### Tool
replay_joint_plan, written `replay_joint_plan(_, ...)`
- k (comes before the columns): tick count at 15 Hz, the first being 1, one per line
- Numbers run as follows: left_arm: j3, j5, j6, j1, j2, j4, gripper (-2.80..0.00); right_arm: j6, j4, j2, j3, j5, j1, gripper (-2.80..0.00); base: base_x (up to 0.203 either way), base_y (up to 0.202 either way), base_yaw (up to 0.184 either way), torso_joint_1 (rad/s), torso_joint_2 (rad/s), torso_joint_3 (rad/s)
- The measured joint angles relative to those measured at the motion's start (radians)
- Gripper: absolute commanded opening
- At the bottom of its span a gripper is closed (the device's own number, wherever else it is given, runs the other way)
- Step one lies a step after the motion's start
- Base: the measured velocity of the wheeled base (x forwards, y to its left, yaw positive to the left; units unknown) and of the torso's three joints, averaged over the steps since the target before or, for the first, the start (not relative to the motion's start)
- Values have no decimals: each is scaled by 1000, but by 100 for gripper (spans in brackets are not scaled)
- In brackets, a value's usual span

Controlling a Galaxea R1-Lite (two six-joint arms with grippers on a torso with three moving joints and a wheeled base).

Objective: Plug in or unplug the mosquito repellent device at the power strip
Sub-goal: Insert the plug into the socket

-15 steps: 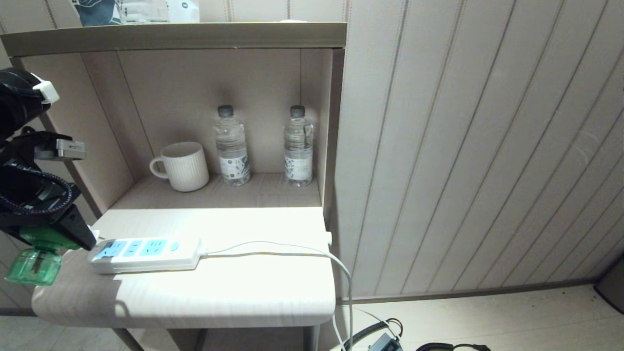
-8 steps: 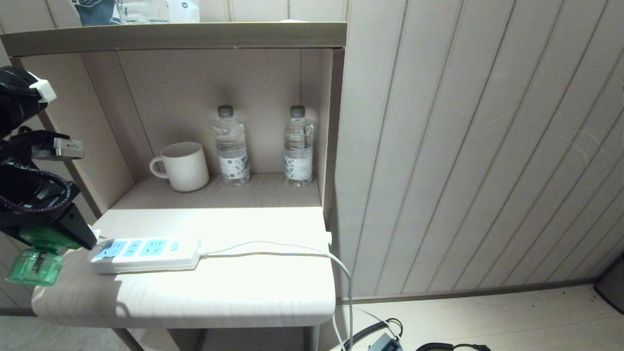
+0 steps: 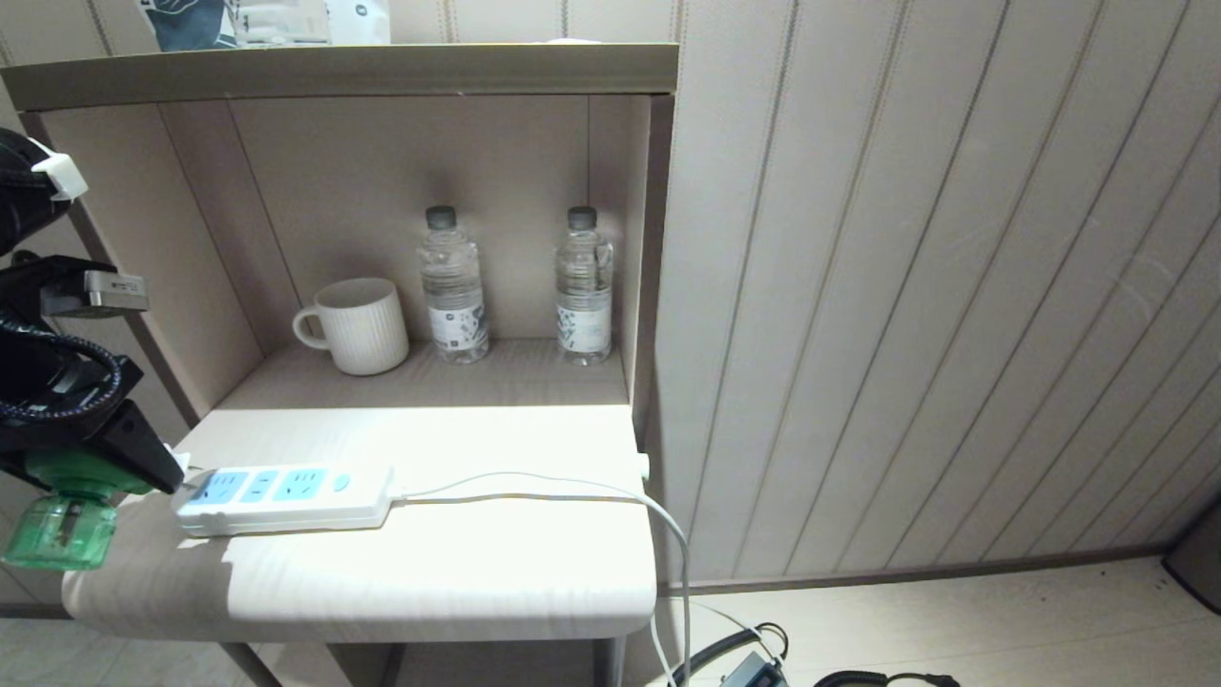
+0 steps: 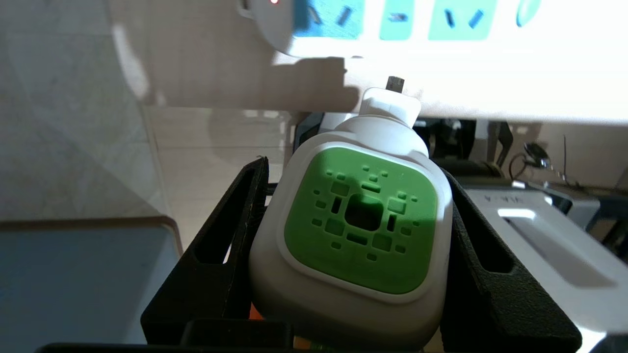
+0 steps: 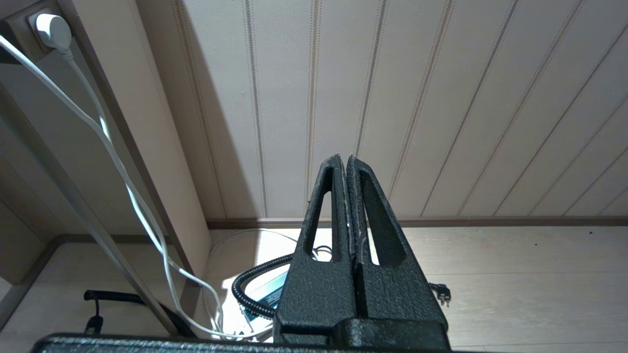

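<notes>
At the far left edge of the head view, the left gripper (image 3: pixel 91 468) hangs off the left end of the table (image 3: pixel 429 582), its black fingers clamped on the mosquito repellent device (image 3: pixel 62 515). The green head sits between the fingers; the translucent green bottle hangs below them, clear of the tabletop. The power strip (image 3: pixel 286 496) lies flat on the table just right of the gripper, three light-blue socket faces up, the nearest socket close beside the gripper's finger. The device is unplugged and apart from the strip. A white cord (image 3: pixel 572 491) runs from the strip's right end over the table edge and down. In the shelf recess behind stand a ribbed mug (image 3: pixel 358 324) and two clear water bottles (image 3: pixel 453 286).

Left wrist view: the device (image 4: pixel 358 230) fills the gap between the two black fingers (image 4: pixel 225 264), white housing pressed on both sides, green vented face toward the camera. A metal plug prong (image 4: pixel 395 83) shows at its far end, pointing toward the table edge. The strip (image 4: pixel 392 24) lies beyond, with its blue sockets and a small red light; the prong is short of it, not inserted.

Right wrist view: the right gripper (image 5: pixel 347 164) is parked low with its fingers pressed together and empty, facing the panelled wall (image 5: pixel 441 98) above the floor. A white plug (image 5: pixel 49 29) sits in a wall socket with its cable trailing down.
</notes>
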Motion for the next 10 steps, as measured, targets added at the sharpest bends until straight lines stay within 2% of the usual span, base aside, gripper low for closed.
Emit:
replay_joint_plan(2,20,-32,41,0,-15,0,-280,0,0,0,0,0,0,-280,0,0,0,0,0,0)
replay_joint_plan(6,26,-7,41,7,-18,1,-280,0,0,0,0,0,0,-280,0,0,0,0,0,0)
replay_joint_plan(10,27,-9,41,8,-19,-32,-280,0,0,0,0,0,-1,-280,0,0,0,0,0,0)
